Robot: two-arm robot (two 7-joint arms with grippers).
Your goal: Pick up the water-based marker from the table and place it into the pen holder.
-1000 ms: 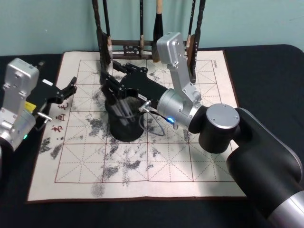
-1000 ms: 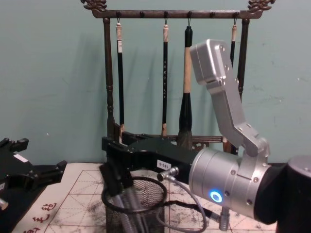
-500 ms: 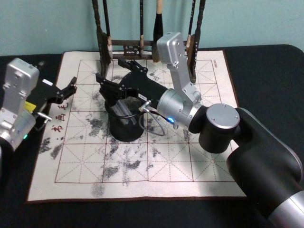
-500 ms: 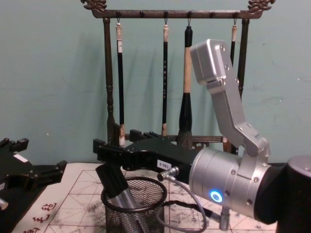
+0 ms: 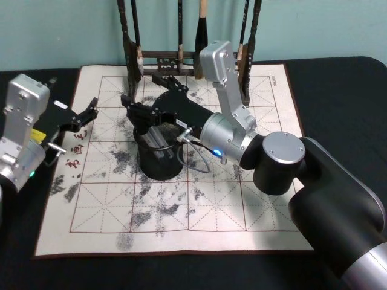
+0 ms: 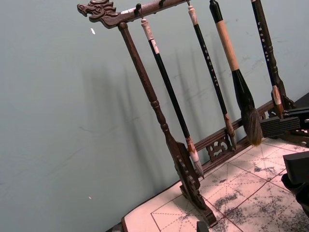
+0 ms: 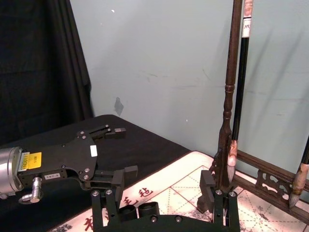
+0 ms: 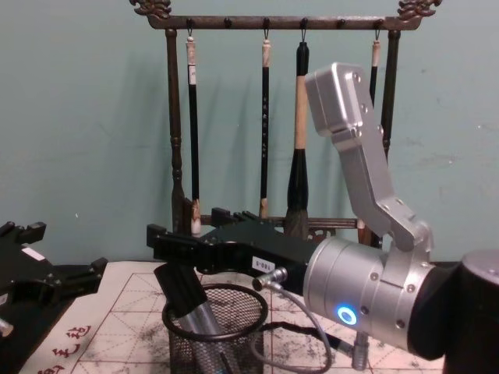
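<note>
Marker [image 8: 185, 300] in pen holder [image 8: 234, 343]

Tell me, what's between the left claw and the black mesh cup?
Just ink-stained practice mat, seen in the head view, between the left gripper and the pen holder.

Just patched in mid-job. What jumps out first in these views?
The right gripper hangs open just above the black mesh pen holder in the middle of the ink-stained mat, and the marker leans inside the holder. Behind stands a tall wooden rack of brushes, and the left gripper waits open at the mat's left edge.
</note>
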